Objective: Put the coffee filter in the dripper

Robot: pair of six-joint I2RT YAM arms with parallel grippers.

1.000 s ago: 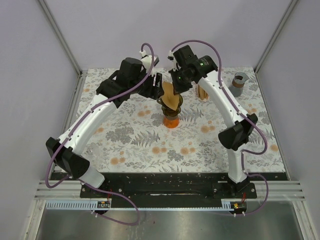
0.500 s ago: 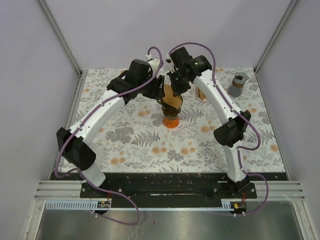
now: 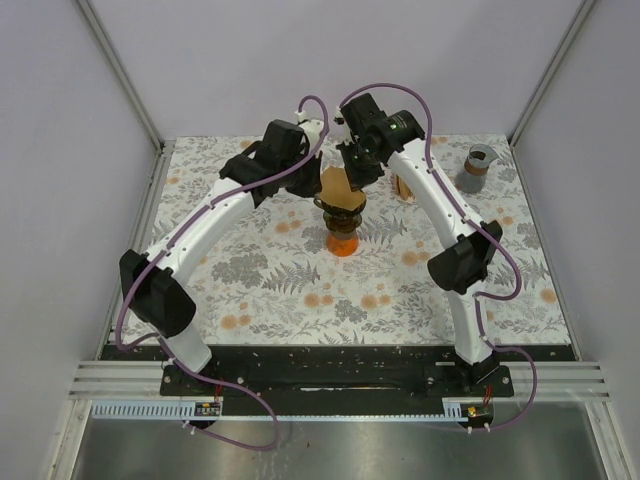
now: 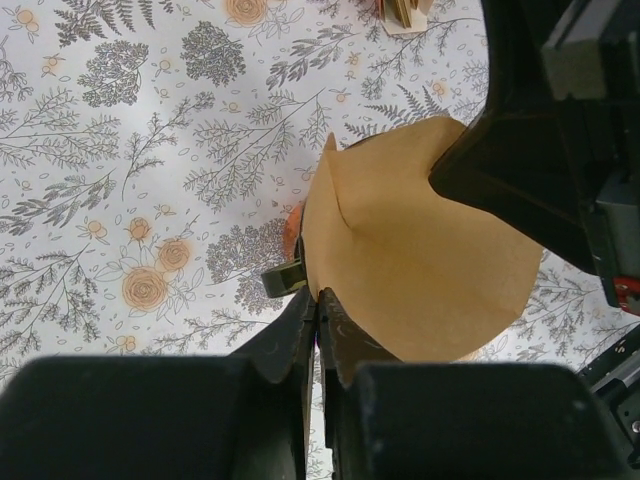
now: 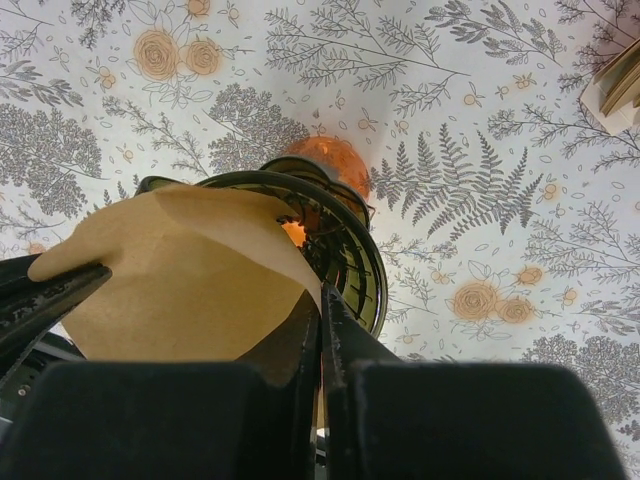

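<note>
Hanging over the mouth of the dark ribbed dripper [image 5: 368,265], the tan paper cone filter [image 4: 420,250] is pinched at opposite edges between the jaws of the left gripper [image 4: 318,315] and right gripper [image 5: 320,305], judged so held to keep it spread and centred for lowering.

No writing, brand, number or sign could be read in any view. The coffee filter [image 4: 420,250] was plain brown paper with no print. The counter [image 3: 260,280] bore only a pattern of flowers and ferns. A small tag [image 3: 208,408] by the left arm's base was too tiny to read.
</note>
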